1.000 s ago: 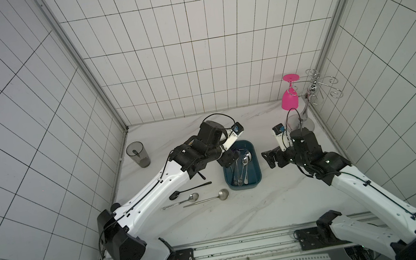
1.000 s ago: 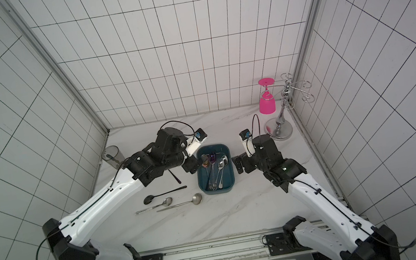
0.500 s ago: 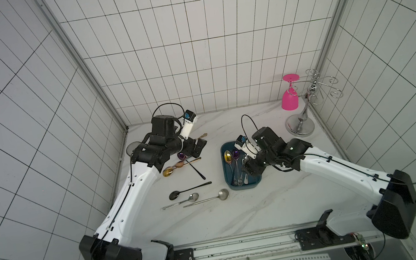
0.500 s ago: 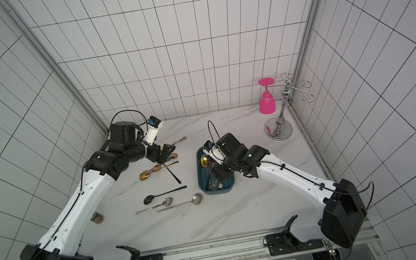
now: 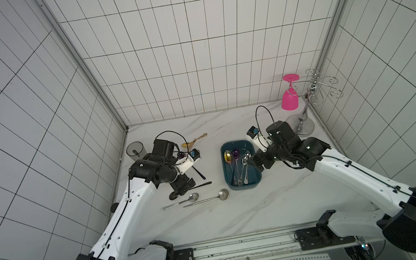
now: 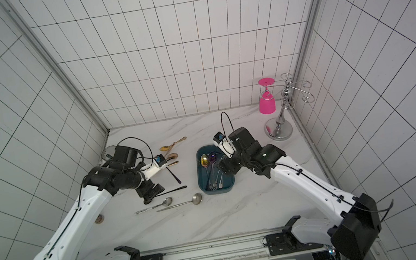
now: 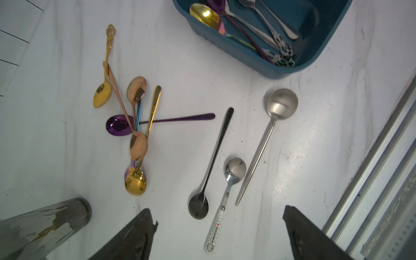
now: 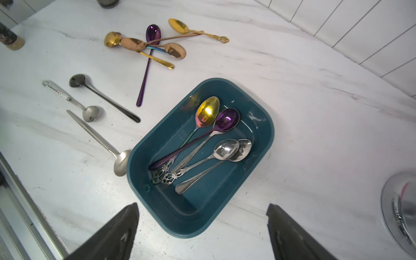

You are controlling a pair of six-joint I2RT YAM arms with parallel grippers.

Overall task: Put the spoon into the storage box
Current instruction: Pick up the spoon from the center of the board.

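Observation:
The dark teal storage box (image 5: 245, 186) (image 6: 218, 191) holds several spoons (image 8: 207, 112), gold, purple and silver. On the marble lie a black spoon (image 7: 198, 208), a white-handled silver spoon (image 7: 235, 168) and a long round-bowled spoon (image 7: 281, 105). A heap of gold, rose and purple spoons (image 7: 137, 144) lies further back. My left gripper (image 5: 182, 188) (image 7: 219, 213) hangs open and empty over the black spoon's bowl end. My right gripper (image 5: 259, 163) (image 8: 202, 206) stands open and empty over the box's right rim.
A smoky round cup (image 5: 136, 150) stands at the back left by the wall. At the back right, a pink glass (image 5: 290, 99) hangs upside down on a chrome rack (image 5: 301, 125). A metal rail (image 5: 242, 242) runs along the table's front edge.
My left gripper has come forward from the spoon heap to above the black spoon. My right gripper has drawn back from over the box's middle to its right rim.

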